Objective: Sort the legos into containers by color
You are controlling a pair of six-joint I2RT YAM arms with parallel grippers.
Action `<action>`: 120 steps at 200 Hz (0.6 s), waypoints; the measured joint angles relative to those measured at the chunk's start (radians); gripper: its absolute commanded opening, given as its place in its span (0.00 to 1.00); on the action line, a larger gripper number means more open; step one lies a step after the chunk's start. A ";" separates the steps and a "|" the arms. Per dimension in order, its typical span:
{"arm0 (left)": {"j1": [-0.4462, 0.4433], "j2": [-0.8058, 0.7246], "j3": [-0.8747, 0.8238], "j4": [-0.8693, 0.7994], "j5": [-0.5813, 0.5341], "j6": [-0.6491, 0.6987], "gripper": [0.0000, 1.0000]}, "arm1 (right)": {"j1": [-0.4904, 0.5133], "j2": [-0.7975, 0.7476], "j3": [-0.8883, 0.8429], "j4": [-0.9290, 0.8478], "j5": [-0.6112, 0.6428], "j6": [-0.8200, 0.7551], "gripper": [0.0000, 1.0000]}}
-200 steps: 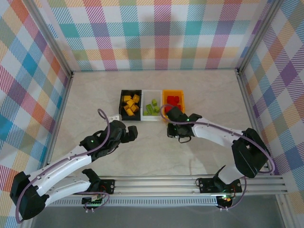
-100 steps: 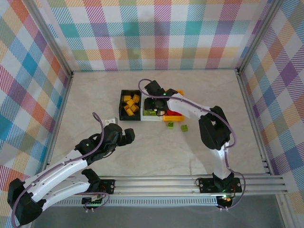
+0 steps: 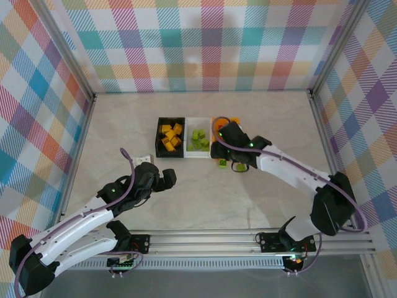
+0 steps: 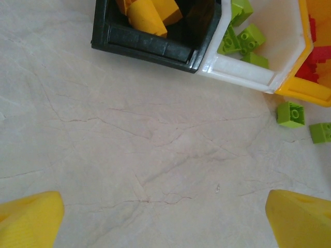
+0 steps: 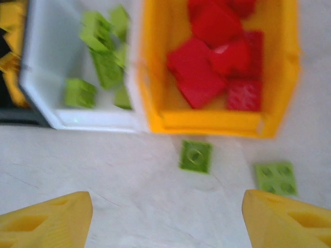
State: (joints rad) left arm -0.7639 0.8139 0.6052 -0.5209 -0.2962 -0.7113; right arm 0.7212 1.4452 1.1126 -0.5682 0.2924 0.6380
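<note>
A black bin (image 4: pixel 150 46) holds yellow-orange bricks (image 3: pixel 169 136). A white bin (image 5: pixel 93 120) holds lime green bricks (image 5: pixel 103 57). An orange-yellow bin (image 5: pixel 207 121) holds red bricks (image 5: pixel 207 77). Two loose green bricks (image 5: pixel 196 155) are the same lime shade. The table (image 3: pixel 260 118) is pale beige, faintly veined like marble. The walls (image 3: pixel 205 43) are pastel plaid — pink, teal, yellow and purple stripes on white.

Black plastic bin (image 4: pixel 150 45), yellow bricks (image 4: pixel 147 18); white plastic bin (image 4: pixel 243 72), lime bricks (image 4: pixel 252 37); two lime studded bricks (image 4: pixel 290 114) loose on pale desk (image 4: pixel 129 155).
</note>
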 measured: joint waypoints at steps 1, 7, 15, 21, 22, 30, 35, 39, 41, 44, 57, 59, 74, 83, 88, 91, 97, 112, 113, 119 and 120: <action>0.000 0.000 -0.002 0.000 0.000 0.000 1.00 | 0.000 -0.002 -0.005 -0.001 0.001 0.002 0.78; 0.000 0.000 -0.008 0.000 0.000 0.000 1.00 | -0.003 -0.014 -0.045 -0.003 0.004 0.010 0.78; 0.000 0.001 -0.016 0.000 0.000 -0.003 1.00 | -0.011 -0.015 -0.089 -0.005 0.004 0.021 0.78; 0.000 0.002 -0.020 0.000 0.000 -0.003 1.00 | -0.018 -0.010 -0.115 -0.006 0.002 0.027 0.78; 0.000 0.002 -0.021 0.000 0.000 -0.004 1.00 | -0.020 -0.007 -0.121 -0.007 0.002 0.028 0.78; 0.000 0.004 -0.024 0.000 0.000 -0.004 1.00 | -0.035 0.007 -0.145 -0.011 -0.004 0.031 0.78; 0.000 0.006 -0.026 0.000 0.000 -0.004 1.00 | -0.046 0.020 -0.154 -0.011 -0.005 0.032 0.78; 0.000 0.008 -0.026 0.000 0.000 -0.004 1.00 | -0.053 0.029 -0.156 -0.013 -0.005 0.032 0.78; 0.000 0.008 -0.027 0.000 0.000 -0.004 1.00 | -0.057 0.036 -0.157 -0.014 -0.005 0.031 0.78; 0.000 0.010 -0.027 0.000 0.000 -0.004 1.00 | -0.063 0.044 -0.157 -0.013 -0.004 0.031 0.78; 0.000 0.011 -0.027 0.000 0.000 -0.007 1.00 | -0.089 0.087 -0.155 -0.005 -0.002 0.031 0.77; 0.000 0.011 -0.027 0.000 0.000 -0.007 1.00 | -0.092 0.093 -0.154 -0.003 -0.001 0.031 0.77; 0.000 0.011 -0.027 -0.001 0.000 -0.008 1.00 | -0.117 0.135 -0.154 0.005 0.000 0.030 0.75; 0.000 0.009 -0.027 -0.001 0.000 -0.008 1.00 | -0.130 0.158 -0.154 0.010 -0.001 0.027 0.74; 0.000 0.008 -0.027 -0.001 0.000 -0.008 1.00 | -0.137 0.168 -0.154 0.011 0.000 0.027 0.73; 0.000 0.006 -0.027 -0.001 0.000 -0.008 1.00 | -0.140 0.174 -0.154 0.013 -0.001 0.027 0.72; 0.000 0.003 -0.029 -0.001 0.000 -0.010 1.00 | -0.146 0.185 -0.153 0.015 0.000 0.026 0.71; 0.000 -0.002 -0.033 -0.001 0.000 -0.011 1.00 | -0.156 0.217 -0.140 0.019 0.000 0.021 0.65; 0.000 -0.002 -0.033 -0.001 0.000 -0.011 1.00 | -0.157 0.219 -0.139 0.020 0.001 0.021 0.65; 0.000 -0.003 -0.034 -0.002 0.000 -0.011 1.00 | -0.159 0.231 -0.134 0.024 0.000 0.018 0.61; 0.000 -0.003 -0.035 -0.001 0.000 -0.011 1.00 | -0.159 0.232 -0.133 0.025 0.000 0.017 0.61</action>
State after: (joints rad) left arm -0.7639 0.8112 0.5705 -0.5220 -0.2962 -0.7227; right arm 0.5621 1.6775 0.9798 -0.5434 0.2920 0.6552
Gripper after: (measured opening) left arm 0.997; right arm 0.665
